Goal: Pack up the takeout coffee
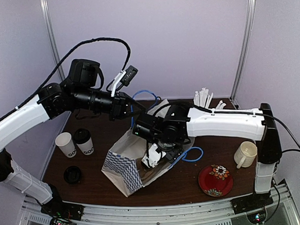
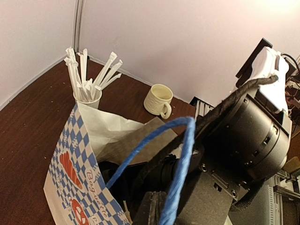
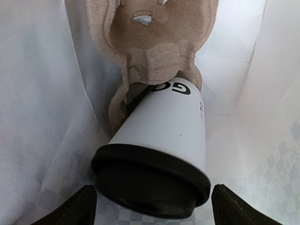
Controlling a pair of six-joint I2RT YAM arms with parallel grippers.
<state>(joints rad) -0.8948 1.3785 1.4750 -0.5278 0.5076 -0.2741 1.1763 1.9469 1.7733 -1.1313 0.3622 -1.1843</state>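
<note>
My right gripper (image 3: pixel 154 204) is down inside the paper bag (image 1: pixel 121 169), which stands upright at the centre of the table (image 1: pixel 93 193) with its mouth open upward. On the right wrist camera the fingers (image 3: pixel 75 206) are spread wide, one at each side of a lidded coffee cup (image 3: pixel 164 126). They flank its black lid, and I cannot tell whether they touch it. That cup lies tilted. Its base is tucked against a brown moulded carrier (image 3: pixel 150 37) deeper in the bag, and its lid faces my camera.

My left gripper (image 1: pixel 121 107) hangs above the bag's mouth at about 12 o'clock. A blue rope handle (image 2: pixel 154 140) arcs right across the left wrist view, but the fingers are hidden, so I cannot tell whether they hold it.

At 9 o'clock from the bag stand two more coffees, just beside each other: an uncapped cup (image 1: pixel 66 144) and a capped cup (image 1: pixel 83 141). A loose black lid (image 1: pixel 72 174) lies at 8 o'clock. The cream mug (image 1: pixel 245 153) sits at 3 o'clock, a red plate (image 1: pixel 215 180) is at 4 o'clock, and the stirrer cup (image 1: pixel 203 98) is at 1 o'clock.
</note>
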